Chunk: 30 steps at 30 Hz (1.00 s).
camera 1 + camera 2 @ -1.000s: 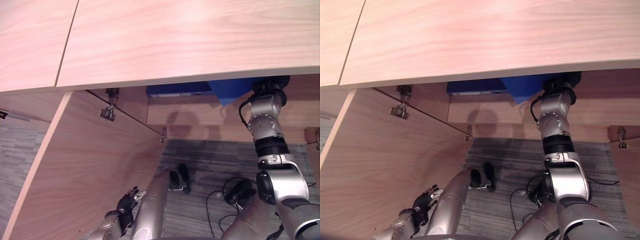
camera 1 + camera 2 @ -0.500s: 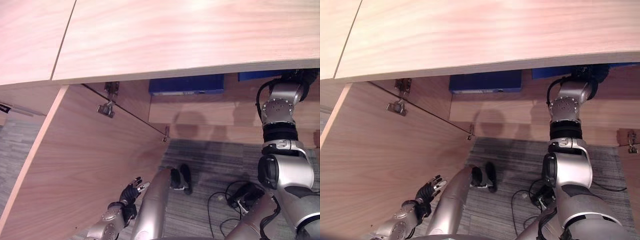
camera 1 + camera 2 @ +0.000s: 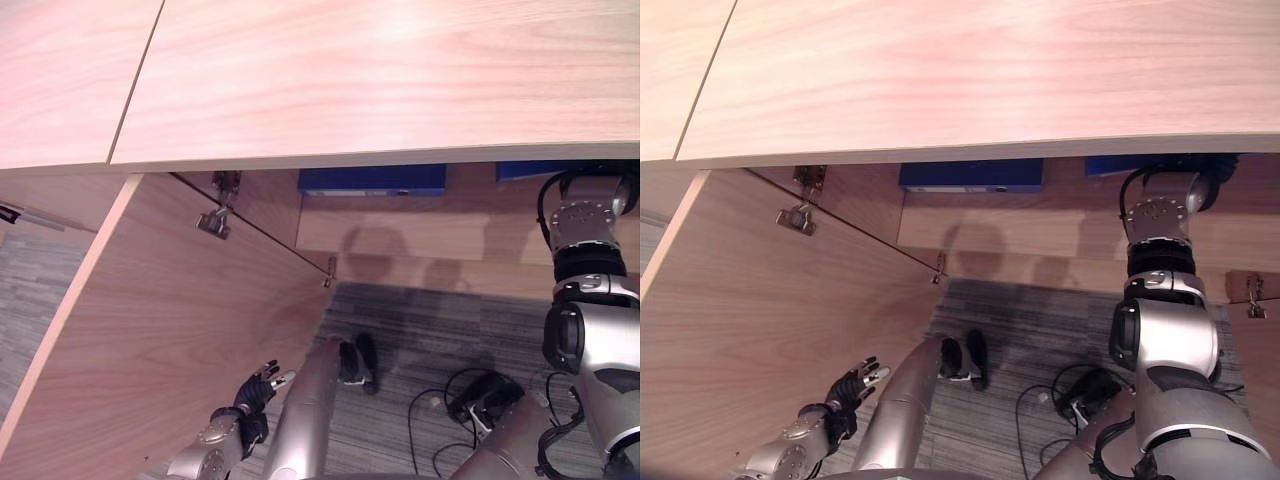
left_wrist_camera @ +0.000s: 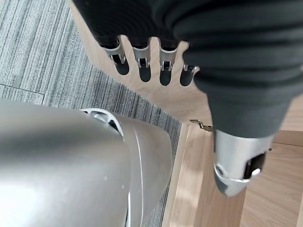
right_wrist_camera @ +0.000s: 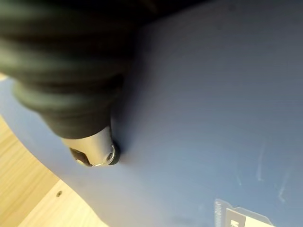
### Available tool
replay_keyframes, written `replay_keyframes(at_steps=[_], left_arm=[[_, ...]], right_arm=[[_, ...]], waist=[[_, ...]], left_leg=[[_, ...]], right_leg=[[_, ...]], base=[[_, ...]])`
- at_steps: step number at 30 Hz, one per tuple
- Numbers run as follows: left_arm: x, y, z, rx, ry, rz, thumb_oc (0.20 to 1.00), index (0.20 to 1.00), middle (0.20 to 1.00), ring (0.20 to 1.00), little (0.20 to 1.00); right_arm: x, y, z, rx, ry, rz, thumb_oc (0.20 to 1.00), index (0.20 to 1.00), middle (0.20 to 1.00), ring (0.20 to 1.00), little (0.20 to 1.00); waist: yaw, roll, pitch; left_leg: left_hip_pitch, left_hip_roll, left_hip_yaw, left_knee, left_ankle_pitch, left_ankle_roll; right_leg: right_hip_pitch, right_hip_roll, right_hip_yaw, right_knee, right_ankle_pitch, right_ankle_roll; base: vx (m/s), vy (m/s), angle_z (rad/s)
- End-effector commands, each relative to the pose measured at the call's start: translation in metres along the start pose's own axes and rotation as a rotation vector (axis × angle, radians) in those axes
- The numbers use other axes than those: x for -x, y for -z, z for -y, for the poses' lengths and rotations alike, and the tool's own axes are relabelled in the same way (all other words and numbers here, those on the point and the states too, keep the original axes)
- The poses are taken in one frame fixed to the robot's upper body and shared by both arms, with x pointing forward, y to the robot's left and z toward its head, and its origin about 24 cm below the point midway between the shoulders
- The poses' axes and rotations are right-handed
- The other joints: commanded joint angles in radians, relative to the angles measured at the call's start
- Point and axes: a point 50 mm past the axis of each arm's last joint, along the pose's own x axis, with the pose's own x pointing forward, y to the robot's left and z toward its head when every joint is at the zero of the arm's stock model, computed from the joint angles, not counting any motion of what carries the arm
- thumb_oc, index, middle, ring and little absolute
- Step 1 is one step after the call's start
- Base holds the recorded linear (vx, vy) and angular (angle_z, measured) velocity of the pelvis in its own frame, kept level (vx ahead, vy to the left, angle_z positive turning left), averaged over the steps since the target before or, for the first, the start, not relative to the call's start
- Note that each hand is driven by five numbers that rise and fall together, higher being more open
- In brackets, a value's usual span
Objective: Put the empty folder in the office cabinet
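Observation:
A blue folder is inside the open office cabinet; a strip of it shows under the cabinet's top panel. My right arm reaches up into the cabinet, and my right hand has its thumb pressed flat on the folder's face, its fingers hidden behind the folder. A white label sits on the folder's cover. My left hand hangs low beside the open cabinet door, with its fingers relaxed and holding nothing.
Another blue folder lies on the shelf to the left of my right arm. The open door carries metal hinges. Grey carpet lies below the cabinet front.
My right arm has carried the blue folder from a tilted pose at the cabinet mouth to the right and deeper in, until only a strip shows. My left hand moved slightly.

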Motion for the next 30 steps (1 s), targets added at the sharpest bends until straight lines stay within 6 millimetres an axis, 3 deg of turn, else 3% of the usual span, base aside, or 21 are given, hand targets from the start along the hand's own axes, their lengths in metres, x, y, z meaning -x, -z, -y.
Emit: replay_keyframes(at_steps=[1, 11, 12, 23, 30], left_arm=[[0.006, -0.014, -0.024, -0.073, -0.049, 0.030, 1.000, 1.000, 1.000, 1.000, 1.000], [0.007, -0.016, -0.027, -0.086, -0.056, 0.034, 1.000, 1.000, 1.000, 1.000, 1.000], [0.007, -0.016, -0.027, -0.085, -0.058, 0.033, 1.000, 1.000, 1.000, 1.000, 1.000], [0.009, -0.022, -0.028, -0.086, -0.041, 0.043, 1.000, 1.000, 1.000, 1.000, 1.000], [0.010, -0.023, -0.031, -0.097, -0.045, 0.041, 1.000, 1.000, 1.000, 1.000, 1.000]], right_arm=[[0.007, -0.042, -0.069, 0.060, -0.236, 0.136, 0.200, 0.200, 0.200, 0.200, 0.200], [0.007, -0.033, -0.068, 0.056, -0.223, 0.096, 0.200, 0.200, 0.200, 0.200, 0.200], [0.007, -0.030, -0.068, 0.049, -0.225, 0.084, 1.000, 1.000, 1.000, 1.000, 1.000], [0.010, 0.018, -0.053, 0.096, -0.206, -0.116, 1.000, 1.000, 1.000, 1.000, 1.000], [0.009, 0.018, -0.052, 0.127, -0.197, -0.122, 1.000, 1.000, 1.000, 1.000, 1.000]], waist=[[0.024, -0.037, 0.004], [0.024, -0.031, 0.014], [0.024, -0.030, 0.015], [0.026, -0.027, 0.036], [0.028, -0.020, 0.045]], left_leg=[[-0.006, 0.035, -0.110, 0.008, -0.093, -0.053], [-0.029, 0.039, -0.101, 0.014, -0.092, -0.049], [-0.030, 0.039, -0.099, 0.014, -0.092, -0.049], [-0.025, 0.057, -0.083, 0.014, -0.089, -0.053], [-0.024, 0.058, -0.082, 0.009, -0.085, -0.054]], right_leg=[[0.025, 0.003, 0.014, -0.135, 0.028, 0.041], [-0.001, 0.001, 0.025, -0.131, 0.034, 0.037], [-0.003, 0.000, 0.025, -0.131, 0.034, 0.036], [-0.006, 0.004, 0.031, -0.138, 0.048, 0.037], [-0.004, 0.005, 0.028, -0.145, 0.057, 0.042]], base=[[0.00, 0.000, 0.00], [0.00, 0.000, 0.00], [0.00, 0.000, 0.00], [0.00, 0.000, 0.00], [0.00, 0.000, 0.00]])
